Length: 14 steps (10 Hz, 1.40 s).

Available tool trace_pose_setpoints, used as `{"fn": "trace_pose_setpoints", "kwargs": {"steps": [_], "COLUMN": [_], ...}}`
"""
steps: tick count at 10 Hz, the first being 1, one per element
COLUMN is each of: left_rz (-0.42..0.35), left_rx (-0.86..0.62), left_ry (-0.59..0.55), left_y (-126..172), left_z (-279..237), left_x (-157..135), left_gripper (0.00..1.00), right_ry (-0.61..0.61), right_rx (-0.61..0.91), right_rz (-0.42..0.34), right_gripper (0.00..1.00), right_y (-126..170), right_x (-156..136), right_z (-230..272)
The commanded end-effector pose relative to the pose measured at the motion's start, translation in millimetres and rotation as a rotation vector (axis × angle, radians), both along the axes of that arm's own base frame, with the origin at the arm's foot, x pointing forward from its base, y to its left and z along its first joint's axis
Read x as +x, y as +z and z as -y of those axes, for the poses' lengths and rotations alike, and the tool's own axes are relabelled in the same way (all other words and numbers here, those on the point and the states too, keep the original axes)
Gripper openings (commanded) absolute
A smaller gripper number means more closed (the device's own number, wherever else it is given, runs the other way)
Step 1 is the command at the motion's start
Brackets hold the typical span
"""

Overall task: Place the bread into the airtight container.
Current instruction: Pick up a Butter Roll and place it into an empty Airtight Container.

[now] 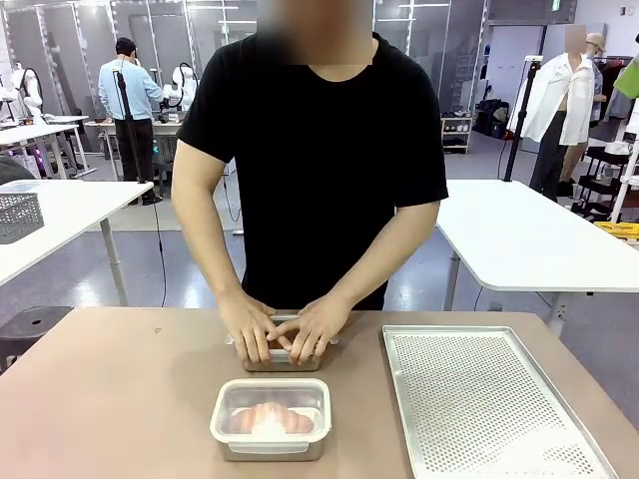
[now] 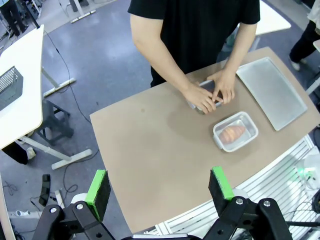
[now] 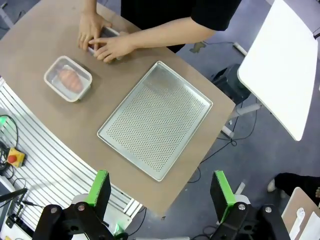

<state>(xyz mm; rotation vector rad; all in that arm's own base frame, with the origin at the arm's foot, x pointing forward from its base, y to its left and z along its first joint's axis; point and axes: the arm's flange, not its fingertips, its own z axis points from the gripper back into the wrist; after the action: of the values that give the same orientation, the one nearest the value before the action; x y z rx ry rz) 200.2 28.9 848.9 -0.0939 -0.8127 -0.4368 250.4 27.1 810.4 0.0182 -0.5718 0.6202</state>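
The bread [image 1: 270, 419] [image 2: 233, 133] [image 3: 69, 78], a pinkish-brown loaf, lies inside a clear airtight container [image 1: 226, 433] [image 2: 250, 134] [image 3: 52, 81] near the table's front middle. Just behind it the person's two hands [image 1: 283, 334] [image 2: 210, 95] [image 3: 102, 44] press on a second container or lid, mostly hidden under them. My left gripper [image 2: 160, 187] hangs open high above the table's left edge, nothing between its green pads. High over the right corner my right gripper [image 3: 162, 192] is open too, far from the bread.
A perforated metal tray [image 1: 479, 399] [image 2: 272, 90] [image 3: 155, 117] lies on the right half of the brown table [image 1: 110, 399]. White tables stand behind on both sides, and another person stands far back left.
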Motion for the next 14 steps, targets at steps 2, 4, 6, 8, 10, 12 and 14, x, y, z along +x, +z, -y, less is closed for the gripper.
{"fn": "trace_pose_setpoints", "kwargs": {"steps": [2,4,6,8,10,12,14], "left_rz": [-0.001,-0.001,-0.001,-0.001,-0.001,-0.001,-0.001], "left_rx": [-0.003,-0.003,-0.003,-0.003,-0.003,-0.003,-0.003], "left_ry": [-0.002,-0.002,-0.002,-0.002,-0.002,-0.002,-0.002], "left_y": [0.6,0.6,0.6,0.6,0.6,0.6,0.6], "left_z": [0.3,0.3,0.3,0.3,0.3,0.3,0.3], "left_x": [-0.3,-0.3,-0.3,-0.3,-0.3,-0.3,-0.3], "left_gripper": [1.0,1.0,1.0,1.0,1.0,1.0,1.0], "right_ry": [-0.008,-0.008,-0.008,-0.008,-0.008,-0.008,-0.008], "right_rx": [0.002,0.002,0.002,0.002,0.002,0.002,0.002], "right_rz": [0.007,0.007,0.007,0.007,0.007,0.007,0.007], "right_gripper": [1.0,1.0,1.0,1.0,1.0,1.0,1.0], "right_y": [1.2,1.2,1.2,1.2,1.2,1.2,1.2], "right_x": [1.4,1.4,1.4,1.4,1.4,1.4,1.4], "right_z": [1.3,1.3,1.3,1.3,1.3,1.3,1.3]}}
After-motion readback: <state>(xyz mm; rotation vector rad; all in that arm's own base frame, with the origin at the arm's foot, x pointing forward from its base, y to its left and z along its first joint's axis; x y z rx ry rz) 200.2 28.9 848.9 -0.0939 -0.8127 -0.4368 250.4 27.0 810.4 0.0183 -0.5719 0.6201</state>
